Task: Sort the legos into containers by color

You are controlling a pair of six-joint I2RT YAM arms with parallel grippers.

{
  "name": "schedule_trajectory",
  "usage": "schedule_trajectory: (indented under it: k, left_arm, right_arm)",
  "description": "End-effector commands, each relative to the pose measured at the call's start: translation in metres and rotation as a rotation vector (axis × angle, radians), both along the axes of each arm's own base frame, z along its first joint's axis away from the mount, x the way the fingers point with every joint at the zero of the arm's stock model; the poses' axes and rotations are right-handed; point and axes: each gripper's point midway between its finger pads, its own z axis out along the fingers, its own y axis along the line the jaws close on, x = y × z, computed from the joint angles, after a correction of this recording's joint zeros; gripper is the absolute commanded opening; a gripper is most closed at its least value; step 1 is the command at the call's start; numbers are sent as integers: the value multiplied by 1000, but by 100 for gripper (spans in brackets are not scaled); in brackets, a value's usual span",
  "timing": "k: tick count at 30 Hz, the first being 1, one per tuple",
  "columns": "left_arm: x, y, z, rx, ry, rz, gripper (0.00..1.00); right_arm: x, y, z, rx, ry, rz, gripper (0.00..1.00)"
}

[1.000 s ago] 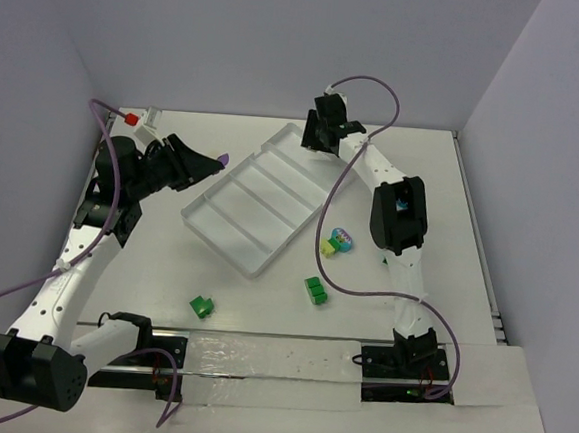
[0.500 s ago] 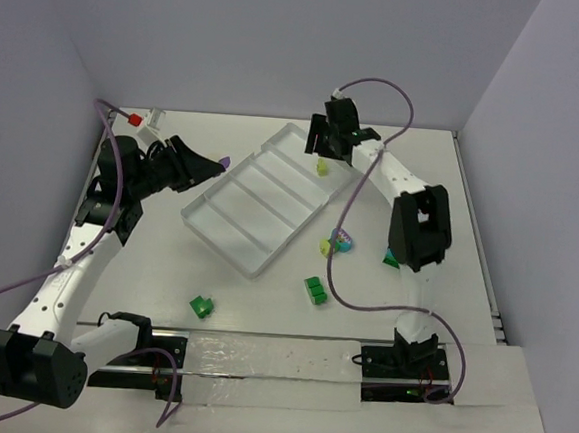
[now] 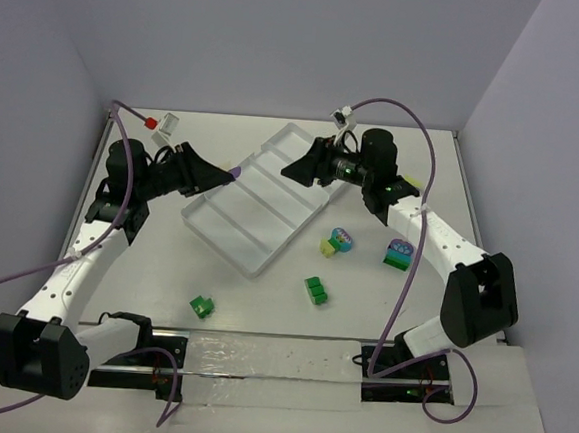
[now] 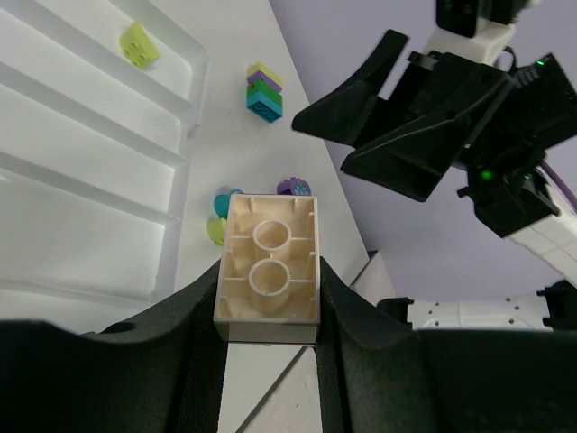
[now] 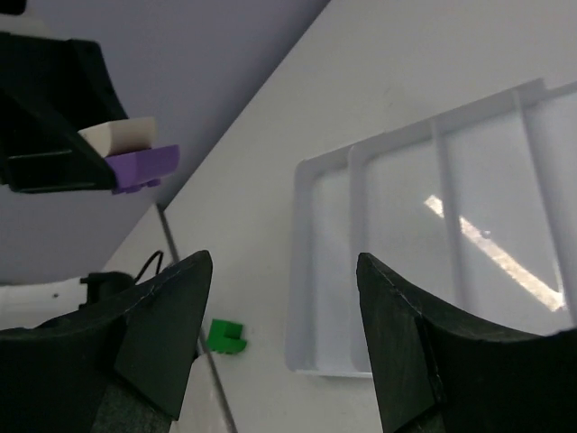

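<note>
Now that your right gripper [image 3: 295,169] has dropped the yellow-green brick [image 4: 140,45] into the tray's [image 3: 260,212] end compartment and hangs spread and empty, your left gripper [image 3: 218,174] still holds its clamped peach-and-purple clump [image 4: 268,271] at the tray just ahead, likely next to sort.

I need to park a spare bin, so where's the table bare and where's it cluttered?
Bare: the table between the tray and the left arm; also the far strip behind the tray. Cluttered: right of the tray, where three mixed clumps and a green brick lie near the right arm.
</note>
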Motion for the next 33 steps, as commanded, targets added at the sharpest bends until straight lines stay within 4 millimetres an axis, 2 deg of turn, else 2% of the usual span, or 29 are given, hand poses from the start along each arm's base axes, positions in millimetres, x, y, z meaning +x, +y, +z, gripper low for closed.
schedule_trajectory:
  k: [1, 5, 10, 25, 33]
  left_arm:
    - [-11, -14, 24, -67, -118, -135, 0]
    - [-19, -20, 29, -100, -150, -206, 0]
    - [-25, -23, 28, -118, -158, -253, 0]
    - [-33, -24, 34, -136, -186, -279, 0]
    - [-34, -25, 30, -139, -180, -281, 0]
  right_arm:
    - [-41, 23, 33, 157, -41, 237, 73]
    - [-59, 31, 49, 224, -58, 327, 73]
    - [-73, 42, 59, 246, -68, 416, 73]
    - [-78, 75, 70, 321, -17, 541, 71]
    - [-81, 88, 72, 327, -9, 571, 64]
